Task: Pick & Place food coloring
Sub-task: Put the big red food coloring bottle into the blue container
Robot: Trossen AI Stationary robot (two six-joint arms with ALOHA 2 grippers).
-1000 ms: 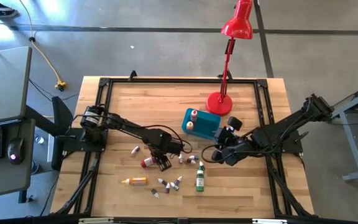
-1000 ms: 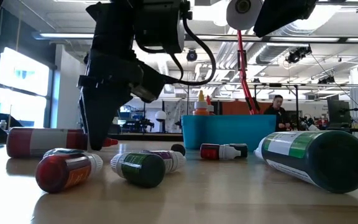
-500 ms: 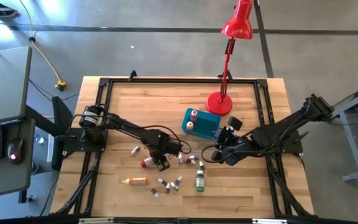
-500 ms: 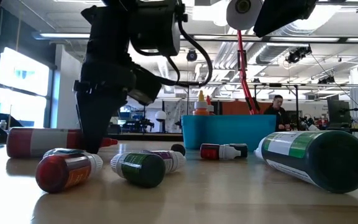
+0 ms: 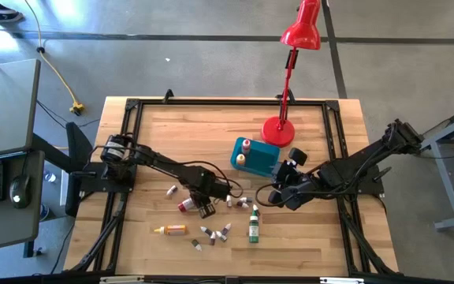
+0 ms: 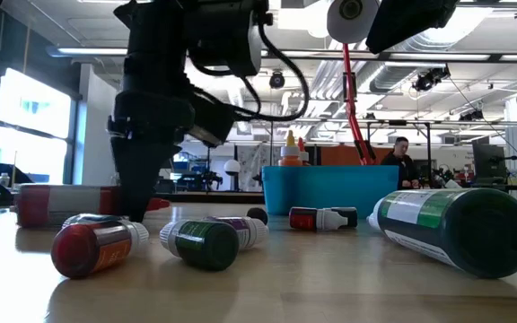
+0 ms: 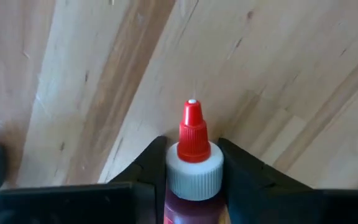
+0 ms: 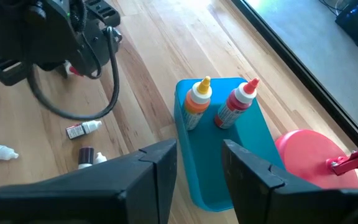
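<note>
A red food coloring bottle (image 5: 186, 207) with a white collar and red tip (image 7: 191, 124) lies on its side left of the table's centre. My left gripper (image 5: 203, 207) stands over it, pointing down and shut on it. More food coloring bottles lie around: a large green one (image 5: 254, 225), an orange-yellow one (image 5: 172, 229) and several small ones (image 5: 211, 233). Two more stand upright in the teal tub (image 5: 262, 158), one orange (image 8: 197, 102) and one red (image 8: 235, 106). My right gripper (image 5: 278, 195) hangs open above the table beside the tub, nothing between its fingers. My left gripper pinches the red bottle between its two fingers at the white collar (image 7: 194, 177), just behind the red tip. The fingers (image 6: 137, 202) come from above, pointing down, and lie across the bottle. The bottle (image 6: 61, 205) lies on its side on the table.
A red desk lamp stands with its base (image 5: 278, 130) just behind the tub. A black frame (image 5: 211, 103) runs round the tabletop. Small bottles (image 6: 205, 240) and the green bottle (image 6: 456, 229) lie near the table's front; bare wood lies toward the far left.
My left gripper has shut on the red bottle's collar while staying in place. In the low view the bottle has slid a little along the table. My right gripper has kept still.
</note>
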